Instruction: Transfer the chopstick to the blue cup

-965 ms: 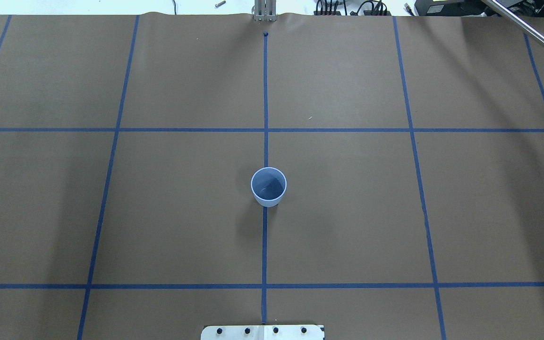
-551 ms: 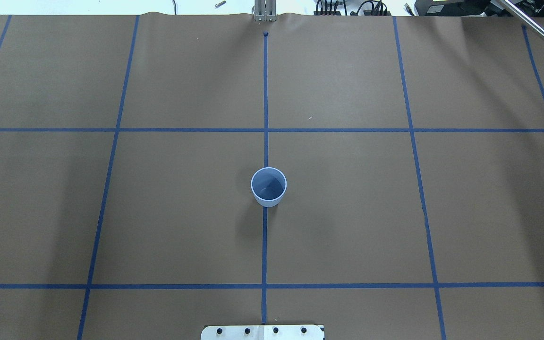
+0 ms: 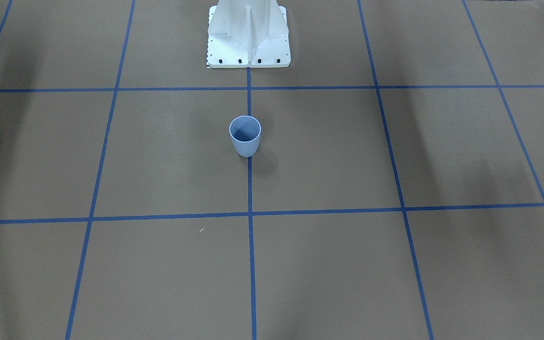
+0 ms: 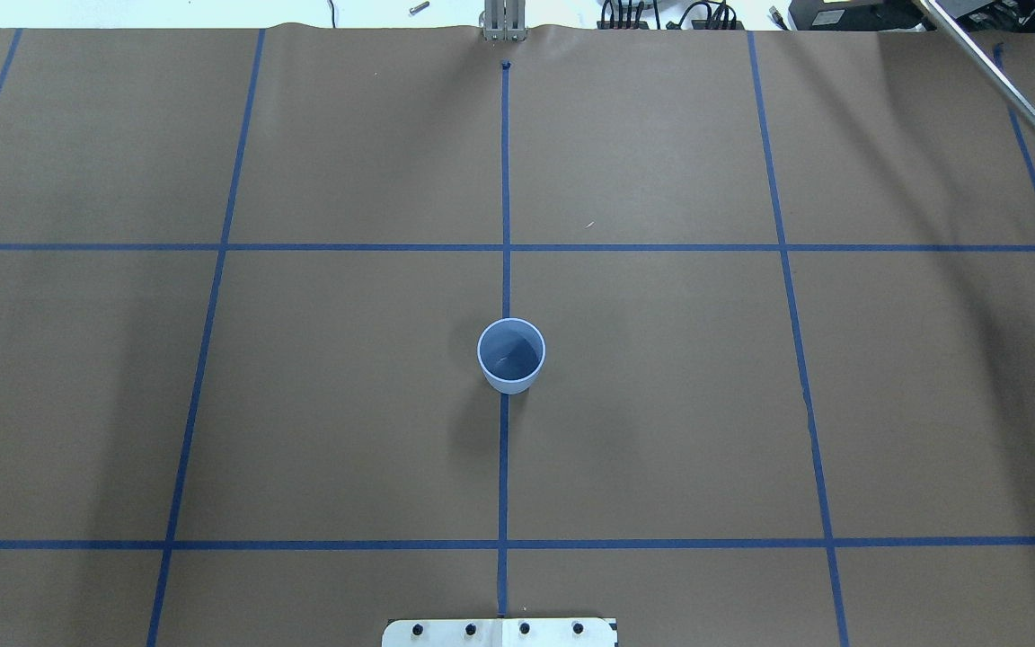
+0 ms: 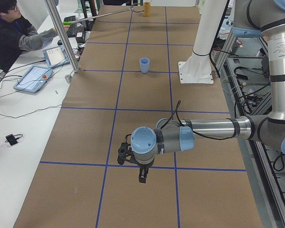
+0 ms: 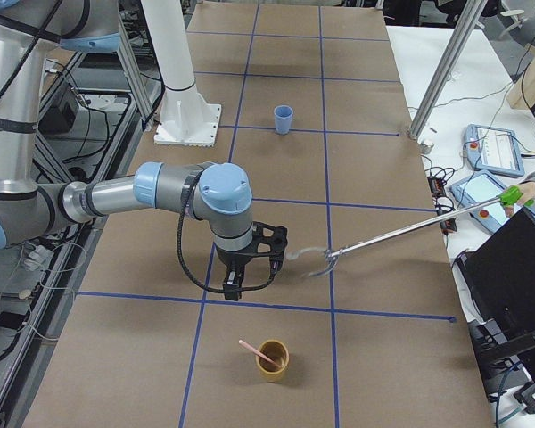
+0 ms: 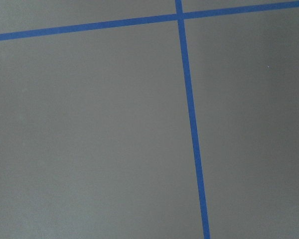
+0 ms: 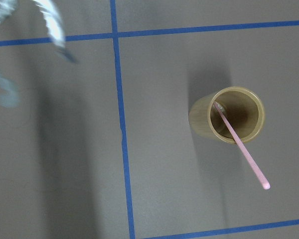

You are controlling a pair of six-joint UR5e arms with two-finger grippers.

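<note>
The blue cup [image 4: 511, 355] [image 3: 245, 136] stands upright on the centre tape line, nothing in it; it is also small and far in both side views [image 5: 144, 64] [image 6: 283, 119]. The pink chopstick [image 8: 241, 149] [image 6: 254, 351] leans inside a tan cup [image 8: 228, 115] [image 6: 272, 359] at the table's right end. My right gripper [image 6: 232, 290] hangs over the paper a little way short of the tan cup. My left gripper [image 5: 142, 179] points down at the opposite end. Both show only from the side, so I cannot tell whether they are open or shut.
A person's hand [image 6: 528, 191] holds a long metal reacher pole [image 6: 401, 230] [image 4: 1012, 90]; its claw [image 6: 316, 259] hovers close beside my right wrist. The white robot base [image 3: 248, 38] stands behind the blue cup. A seated person [image 5: 9, 33] and tablets flank the table.
The reacher pole has swung further over the table's far right corner, and its claw now shows at the overhead view's right edge. The blue cup has not moved.
</note>
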